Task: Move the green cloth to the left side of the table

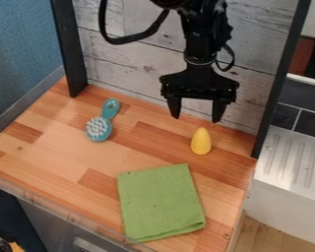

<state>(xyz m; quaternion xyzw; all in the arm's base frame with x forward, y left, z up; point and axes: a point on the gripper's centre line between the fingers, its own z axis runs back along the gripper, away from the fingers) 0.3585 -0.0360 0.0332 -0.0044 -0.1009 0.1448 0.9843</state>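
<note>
Camera view shows you the black gripper (pixel 196 118) hanging above the wood-patterned tabletop (pixel 55 142), with its two fingers pointing down. They stand wide apart, and you have nothing held between them. Your green cloth (pixel 160 202) lies flat and folded on the tabletop, well below the gripper in the view, and somewhat to the view's left of it. Between the gripper and the cloth, you can see the yellow cone-shaped object (pixel 201 141), with its narrow end toward the fingertips; it is apart from the cloth. To the view's left of the gripper and lower than it, you find the teal brush (pixel 98 129), its pale bristles facing up and its handle slanting toward the plank wall (pixel 140 64). This wall is behind the gripper.
</note>
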